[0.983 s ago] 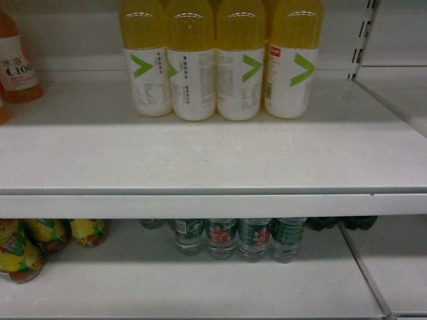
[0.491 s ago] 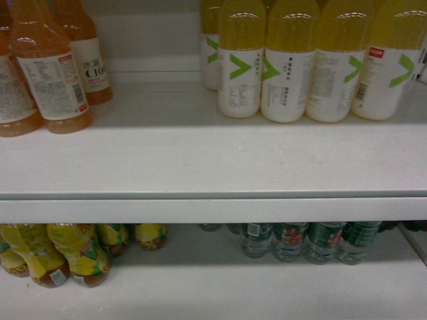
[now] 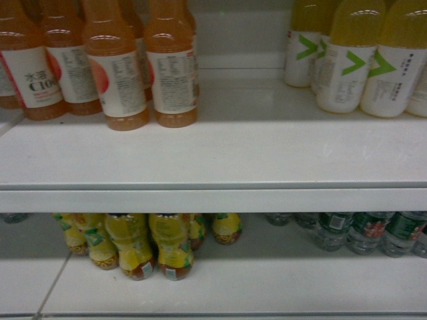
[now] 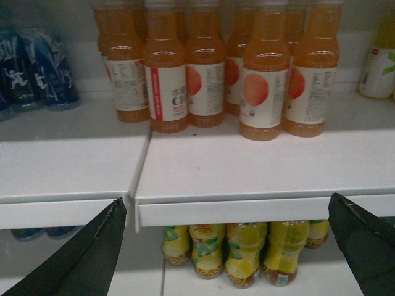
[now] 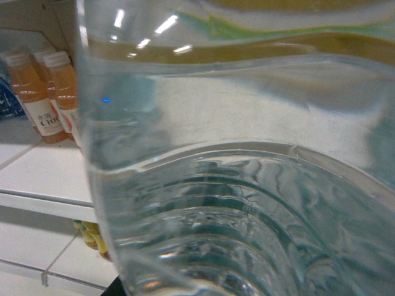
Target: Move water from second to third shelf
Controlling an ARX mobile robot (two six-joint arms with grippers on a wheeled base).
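Observation:
A clear ribbed water bottle (image 5: 247, 185) fills nearly the whole right wrist view, pressed close to the camera, and my right gripper is shut on it. Only a dark sliver of that gripper's finger (image 5: 115, 288) shows at the bottom edge. More water bottles (image 3: 363, 230) with green labels stand on the lower shelf at the right of the head view. My left gripper (image 4: 226, 198) hangs open in front of the white shelf edge (image 4: 259, 209), its two black fingers wide apart with nothing between them. Neither gripper appears in the head view.
Orange drink bottles (image 3: 113, 73) stand at the upper shelf's left, and yellow bottles with green-marked white labels (image 3: 360, 60) at its right. Yellow tea bottles (image 3: 153, 243) crowd the lower shelf. Dark blue bottles (image 4: 37, 71) stand on the neighbouring shelf section, past a seam (image 4: 141, 166).
The head view has swept left along the shelves: the yellow and water bottles slid to the right side, and the orange and tea bottles came further into view.

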